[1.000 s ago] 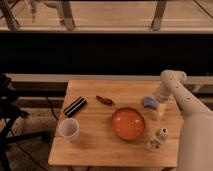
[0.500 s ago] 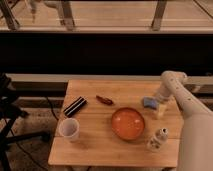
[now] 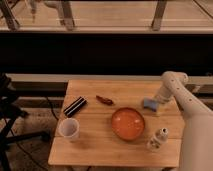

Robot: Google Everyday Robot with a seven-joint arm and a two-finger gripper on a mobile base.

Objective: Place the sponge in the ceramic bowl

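Over the last second only the gripper has shifted, starting to close. The sponge [image 3: 148, 103] lies at the same spot on the tabletop [image 3: 100, 150], just beyond the far right rim of the ceramic bowl [image 3: 128, 123] and outside it. The gripper [image 3: 157, 103] stays low at the side of the sponge away from the bowl, with the arm [image 3: 172, 86] bending down to it. The bowl's glossy inside holds no sponge. I judge the gripper to be dwelling at the sponge, which has yet to be carried over the rim.

The gripper's tip blends into the pale end of the arm and the sponge's edge. I cannot tell whether it grips the sponge or only stands against it, nor whether the sponge rests on the wood. The arm's lower part is cut off to the right of the bowl. A small dark red thing [image 3: 104, 100] beyond the bowl is too small to name.
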